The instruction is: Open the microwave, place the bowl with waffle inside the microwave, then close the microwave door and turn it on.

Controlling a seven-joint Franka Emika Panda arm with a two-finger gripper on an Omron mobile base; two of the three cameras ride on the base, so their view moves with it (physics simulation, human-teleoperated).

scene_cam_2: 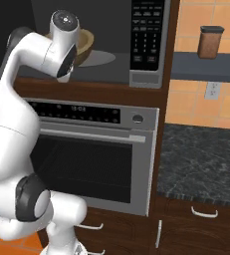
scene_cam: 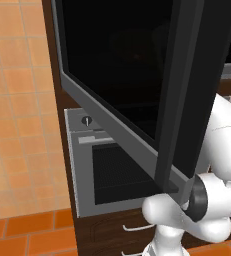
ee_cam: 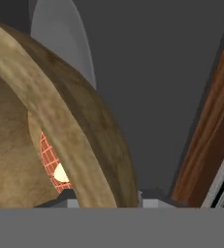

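The big grey-steel microwave (scene_cam_2: 136,45) with its black keypad strip stands open, and its wide black glass microwave door (scene_cam: 132,85) in a grey frame swings far out toward us in the left base view. So the first step looks done, and the step in hand is putting the food inside. The white robot arm (scene_cam_2: 17,129) with dark joints reaches up and into the dark hole of the microwave. The small round tan-brown bowl with waffle (scene_cam_2: 86,42) is inside the microwave, low over the pale round plate (scene_cam_2: 99,58) on its floor. In the hand view the brown rim sits right between the two dark finger tips, so the gripper (ee_cam: 106,197) seems clamped on the rim of the bowl, one finger inside and one outside. I think the next move is to let the bowl sit flat on the plate, let go, and pull the hand out without bumping the door. Then the door can be shut. I cannot tell if the bowl touches the plate yet, because the arm hides its left side. The orange-pink waffle (ee_cam: 50,162) only peeks out a little. The finger tips are cut off at the bottom, and the door handle is hard to make out.
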